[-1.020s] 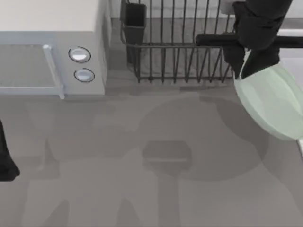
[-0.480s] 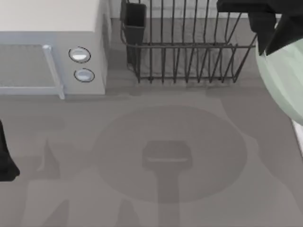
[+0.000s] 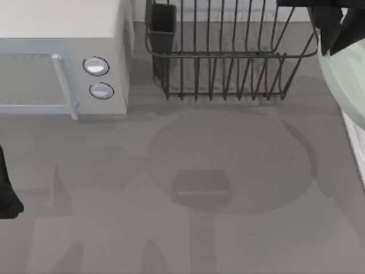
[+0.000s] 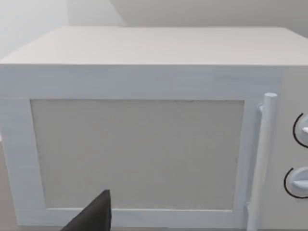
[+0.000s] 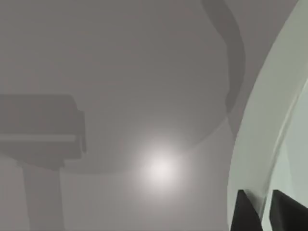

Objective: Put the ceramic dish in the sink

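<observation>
Since a second ago the ceramic dish (image 3: 345,85) has travelled from in front of the dish rack's right end toward the table's right edge, so that part of it now runs past the top view's right border; its round shadow on the table (image 3: 182,228) has shifted with it. The right gripper (image 3: 329,34) has moved the same way and now sits at the far right corner of the table, above the right end of the black wire dish rack (image 3: 228,57).

The right gripper is clamped on the dish's rim: in the right wrist view its two dark fingertips (image 5: 245,214) straddle the pale mint edge of the ceramic dish (image 5: 269,125), one on each face. The dish is held off the table, tilted, with the grey tabletop far beneath it. A pale strip of the sink (image 3: 356,145) shows at the table's right edge, just below the dish in the top view.

The left arm is parked at the table's left edge, and its gripper (image 4: 94,216) shows as a dark tip in front of the white microwave (image 4: 144,130), which stands at the far left corner; I cannot tell whether that gripper is open or closed.
</observation>
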Robot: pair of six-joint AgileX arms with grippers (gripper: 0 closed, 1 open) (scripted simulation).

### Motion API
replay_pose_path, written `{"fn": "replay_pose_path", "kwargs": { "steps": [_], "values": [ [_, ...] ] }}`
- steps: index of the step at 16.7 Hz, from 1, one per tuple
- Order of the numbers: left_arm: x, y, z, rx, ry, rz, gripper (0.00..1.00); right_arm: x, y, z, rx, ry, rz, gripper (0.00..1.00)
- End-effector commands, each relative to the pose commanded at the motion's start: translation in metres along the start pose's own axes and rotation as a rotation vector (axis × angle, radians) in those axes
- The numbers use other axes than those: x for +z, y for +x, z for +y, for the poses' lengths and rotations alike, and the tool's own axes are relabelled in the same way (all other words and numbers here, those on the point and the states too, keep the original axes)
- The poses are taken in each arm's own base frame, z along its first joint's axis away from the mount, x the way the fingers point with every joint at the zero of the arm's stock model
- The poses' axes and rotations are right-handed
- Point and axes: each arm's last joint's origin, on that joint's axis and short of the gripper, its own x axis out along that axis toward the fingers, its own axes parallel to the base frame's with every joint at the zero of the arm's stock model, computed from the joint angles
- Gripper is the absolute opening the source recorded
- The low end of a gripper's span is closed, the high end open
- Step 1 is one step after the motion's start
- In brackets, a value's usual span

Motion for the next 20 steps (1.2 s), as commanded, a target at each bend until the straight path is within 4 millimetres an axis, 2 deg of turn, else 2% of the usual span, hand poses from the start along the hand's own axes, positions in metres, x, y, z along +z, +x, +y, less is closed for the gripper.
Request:
{"fn": "replay_pose_path", "kwargs": {
  "steps": [2, 5, 8, 10, 14, 20],
  "values": [
    [0.0, 0.0, 0.0, 0.0, 0.0, 0.0, 1.0, 0.034, 0.029, -0.026, -0.012, -0.001, 0.021, 0.0],
    [0.0, 0.0, 0.0, 0.0, 0.0, 0.0, 1.0, 0.083, 0.089, -0.085, -0.026, -0.002, 0.077, 0.0],
    [0.0, 0.0, 0.0, 0.0, 0.0, 0.0, 1.0, 0.106, 0.13, -0.146, -0.025, -0.003, 0.091, 0.0],
    [0.0, 0.0, 0.0, 0.0, 0.0, 0.0, 1.0, 0.11, 0.141, -0.169, -0.024, -0.003, 0.086, 0.0],
    [0.0, 0.0, 0.0, 0.0, 0.0, 0.0, 1.0, 0.111, 0.143, -0.172, -0.024, -0.003, 0.084, 0.0],
    [0.0, 0.0, 0.0, 0.0, 0.0, 0.0, 1.0, 0.111, 0.143, -0.172, -0.024, -0.003, 0.084, 0.45]
  ]
}}
